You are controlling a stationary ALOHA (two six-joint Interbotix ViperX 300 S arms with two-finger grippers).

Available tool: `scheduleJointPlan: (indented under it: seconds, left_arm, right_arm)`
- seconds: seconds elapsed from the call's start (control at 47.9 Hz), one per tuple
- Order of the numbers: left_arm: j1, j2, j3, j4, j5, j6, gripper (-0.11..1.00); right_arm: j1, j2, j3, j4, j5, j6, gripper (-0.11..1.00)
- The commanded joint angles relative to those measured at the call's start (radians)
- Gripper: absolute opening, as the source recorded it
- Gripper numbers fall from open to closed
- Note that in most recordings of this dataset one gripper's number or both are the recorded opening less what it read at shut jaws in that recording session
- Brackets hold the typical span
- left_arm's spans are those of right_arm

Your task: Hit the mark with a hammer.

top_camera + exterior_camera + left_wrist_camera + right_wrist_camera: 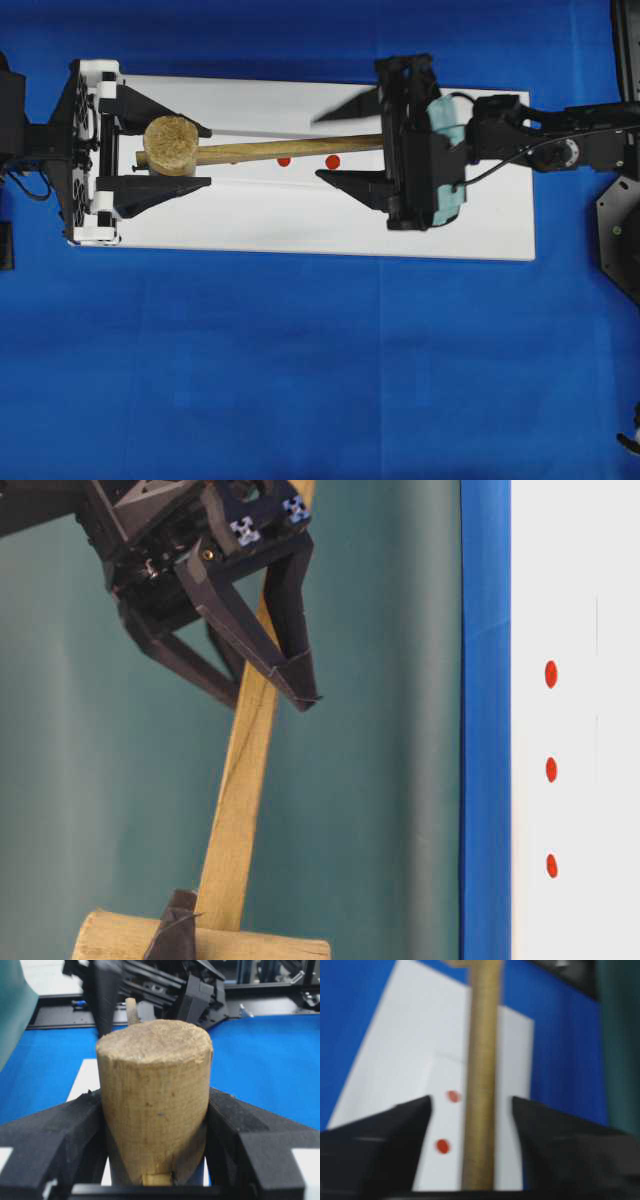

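Mark: a small red dot on the white block (pixel 300 225). Three red dots showed in the table-level view (pixel 551 673), (pixel 551 770), (pixel 551 865), but which was the largest could not be told. Overhead, only two dots were visible, just below the handle (pixel 284 161), (pixel 333 161).

Hammer (pixel 200 150): a light wooden mallet lying across the white block in the overhead view, thick cylindrical head toward the left, long handle running right. In the table-level view it was raised off the block, well apart from the dots.

Left gripper (pixel 165 152): closed on the hammer head — in the left wrist view both black fingers (pixel 55 1130) pressed against the sides of the wooden cylinder.

Right gripper (pixel 350 145): open, its fingers standing on either side of the handle with a gap on each side in the right wrist view; one finger (pixel 385 1135) to the left, the other to the right, neither touching the wood. The picture was blurred there.

White block: a long flat rectangle on the blue counter (pixel 300 380), both grippers over it — left at its left end, right toward its right end.

Backdrop: a teal surface behind the hammer in the table-level view.
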Motion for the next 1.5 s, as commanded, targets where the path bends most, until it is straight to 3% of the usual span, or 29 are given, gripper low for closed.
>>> scheduleJointPlan:
  seconds: [0.0,0.063,0.146,0.605,0.897,1.022,1.085,1.252,1.481]
  left_arm:
    - [-0.003,-0.017,-0.034,0.002,-0.006,0.002,0.46]
    - [-0.002,-0.018,-0.035,0.002,-0.006,0.002,0.46]
    - [-0.003,-0.021,-0.034,0.002,-0.006,-0.002,0.46]
    - [-0.006,-0.017,-0.035,0.0,0.012,0.02,0.46]
    - [-0.006,-0.018,-0.034,-0.002,0.054,0.0,0.47]
    - [-0.006,-0.023,-0.031,-0.002,0.054,0.002,0.78]
    - [-0.006,-0.025,-0.029,-0.002,0.055,0.002,0.88]
    - [-0.006,-0.049,-0.017,-0.002,0.089,0.003,0.81]
    - [-0.006,-0.16,0.044,-0.002,0.147,0.0,0.82]
  right_arm:
    - [0.002,0.003,-0.038,0.003,0.037,0.0,0.36]
    - [0.002,0.008,-0.044,0.003,0.049,0.0,0.18]
    - [0.002,0.008,-0.046,0.005,0.048,0.0,0.05]
    - [0.0,0.008,-0.044,0.066,0.048,0.003,0.05]
    - [0.002,0.005,-0.038,0.097,0.052,0.003,0.05]
    - [0.002,0.003,-0.038,0.117,0.054,0.003,0.03]
    - [0.002,0.003,-0.038,0.126,0.054,0.003,0.03]
    - [0.002,-0.005,-0.028,0.152,0.058,0.003,0.03]
    - [0.0,-0.071,0.037,0.207,0.058,0.003,0.03]
